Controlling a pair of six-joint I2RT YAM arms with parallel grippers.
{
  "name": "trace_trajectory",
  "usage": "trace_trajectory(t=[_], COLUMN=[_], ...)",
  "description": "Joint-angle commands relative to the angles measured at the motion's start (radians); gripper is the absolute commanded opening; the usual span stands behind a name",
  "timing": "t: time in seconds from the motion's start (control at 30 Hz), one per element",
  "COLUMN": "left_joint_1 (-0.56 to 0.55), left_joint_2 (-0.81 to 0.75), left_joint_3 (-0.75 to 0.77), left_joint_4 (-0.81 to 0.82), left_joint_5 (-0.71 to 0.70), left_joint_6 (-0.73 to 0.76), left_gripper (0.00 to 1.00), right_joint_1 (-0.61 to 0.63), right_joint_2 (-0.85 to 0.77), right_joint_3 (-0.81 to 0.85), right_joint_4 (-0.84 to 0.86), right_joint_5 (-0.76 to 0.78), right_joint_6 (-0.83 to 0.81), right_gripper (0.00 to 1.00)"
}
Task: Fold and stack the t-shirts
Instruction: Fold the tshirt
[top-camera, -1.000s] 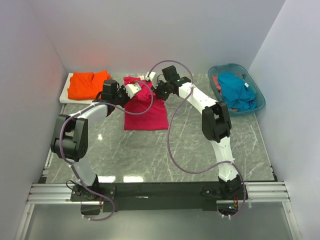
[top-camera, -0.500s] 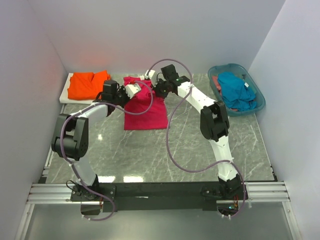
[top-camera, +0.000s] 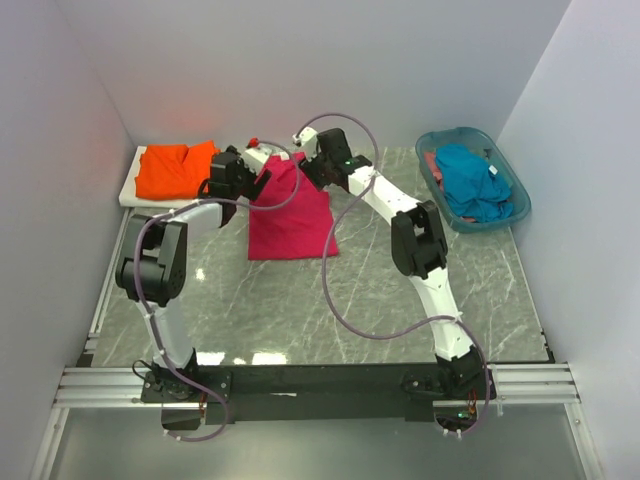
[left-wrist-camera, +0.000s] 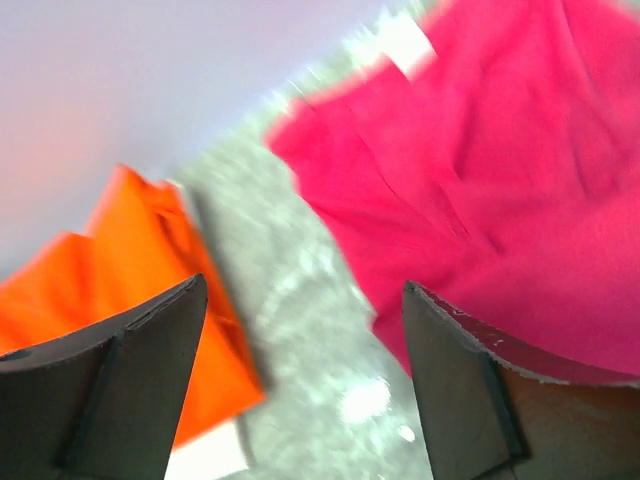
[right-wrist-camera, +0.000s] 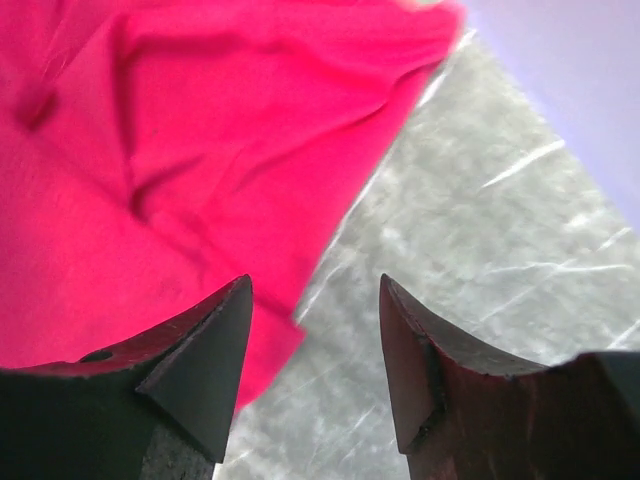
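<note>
Far left, at the back of the desk: the bright orange cotton t-shirt (top-camera: 175, 170) sits roughly folded on a white flat pad (top-camera: 130, 188), right against the wall corner.

Next, the left pincer (left-wrist-camera: 300, 290): it's released, fingers spread wide with nothing between them. From its own camera it hangs over a bare strip of the grey marbled desk (top-camera: 260, 300), with the orange shirt on one side and red cloth on the other. That view is blurred, so I can't tell whether it touches the cloth.

Centre stage, the magenta-red cotton t-shirt (top-camera: 290, 215): it lies on the desk between the two arms, flat and roughly squared off at the near end, rumpled into creases at the far end where both pincers meet. A small white patch (left-wrist-camera: 405, 45) shows at its far edge.

The right pincer (right-wrist-camera: 315, 283) is released too, jaws apart and empty, poised right over the shirt's edge, where red fabric gives way to grey desk.

Far right, well apart from all that: the translucent teal plastic basket (top-camera: 520, 205) at the desk's back corner, with the teal-blue t-shirt (top-camera: 468, 180) heaped inside it.
</note>
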Motion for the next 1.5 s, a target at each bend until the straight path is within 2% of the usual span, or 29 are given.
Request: trace_trajectory(t=[0.0, 0.13, 0.17, 0.2, 0.23, 0.27, 0.3, 0.33, 0.37, 0.43, 0.5, 0.57, 0.7, 1.03, 1.1, 1.23, 1.33, 1.4, 1.43, 1.47], left_joint_1=[-0.002, 0.017, 0.02, 0.026, 0.03, 0.03, 0.03, 0.029, 0.029, 0.026, 0.005, -0.017, -0.058, -0.092, -0.092, -0.092, -0.092, -0.092, -0.092, -0.091], left_joint_2=[-0.15, -0.273, -0.302, -0.33, -0.38, -0.4, -0.432, -0.448, -0.468, -0.529, -0.535, -0.557, -0.56, -0.428, -0.411, -0.387, -0.35, -0.325, -0.321, -0.318], left_joint_3=[-0.005, -0.119, -0.183, -0.219, -0.249, -0.275, -0.309, -0.326, -0.351, -0.456, -0.48, -0.533, -0.595, -0.535, -0.549, -0.546, -0.515, -0.492, -0.487, -0.489], left_joint_4=[0.181, 0.129, 0.076, 0.051, 0.019, -0.028, -0.149, -0.209, -0.242, -0.242, -0.323, -0.311, -0.306, -0.36, -0.334, -0.265, -0.263, -0.271, -0.273, -0.27], left_joint_5=[-0.058, 0.129, 0.233, 0.278, 0.316, 0.347, 0.41, 0.428, 0.45, 0.487, 0.475, 0.453, 0.407, 0.366, 0.328, 0.28, 0.263, 0.265, 0.261, 0.266], left_joint_6=[-0.047, 0.1, 0.167, 0.201, 0.237, 0.273, 0.377, 0.421, 0.457, 0.53, 0.579, 0.605, 0.634, 0.645, 0.654, 0.653, 0.643, 0.637, 0.636, 0.631], left_gripper=[0.84, 0.82, 0.82, 0.82, 0.82, 0.82, 0.82, 0.83, 0.83, 0.83, 0.82, 0.82, 0.81, 0.71, 0.63, 0.59, 0.51, 0.42, 0.33, 0.28], right_joint_1=[-0.004, -0.035, -0.061, -0.076, -0.09, -0.101, -0.116, -0.116, -0.115, -0.101, -0.084, -0.058, -0.047, -0.012, -0.008, 0.0, 0.009, 0.015, 0.028, 0.034], right_joint_2=[-0.109, -0.261, -0.334, -0.368, -0.401, -0.427, -0.467, -0.484, -0.504, -0.56, -0.602, -0.614, -0.611, -0.603, -0.611, -0.62, -0.616, -0.619, -0.623, -0.625], right_joint_3=[-0.083, -0.259, -0.345, -0.384, -0.417, -0.447, -0.486, -0.51, -0.542, -0.657, -0.755, -0.793, -0.809, -0.855, -0.869, -0.887, -0.904, -0.927, -0.945, -0.953], right_joint_4=[0.139, 0.127, 0.104, 0.081, 0.038, -0.02, -0.163, -0.222, -0.256, -0.244, -0.151, -0.096, -0.039, 0.003, 0.023, 0.035, 0.032, 0.041, 0.049, 0.061], right_joint_5=[0.067, -0.158, -0.34, -0.433, -0.545, -0.631, -0.74, -0.755, -0.758, -0.718, -0.669, -0.602, -0.586, -0.552, -0.56, -0.559, -0.534, -0.525, -0.508, -0.491], right_joint_6=[0.06, -0.034, -0.11, -0.158, -0.225, -0.405, -0.507, -0.599, -0.73, -0.794, -0.801, -0.773, -0.729, -0.729, -0.726, -0.756, -0.807, -0.841, -0.865, -0.877], right_gripper=[0.61, 0.67, 0.68, 0.68, 0.69, 0.71, 0.71, 0.71, 0.7, 0.7, 0.7, 0.7, 0.7, 0.68, 0.67, 0.66, 0.65, 0.65, 0.64, 0.64])
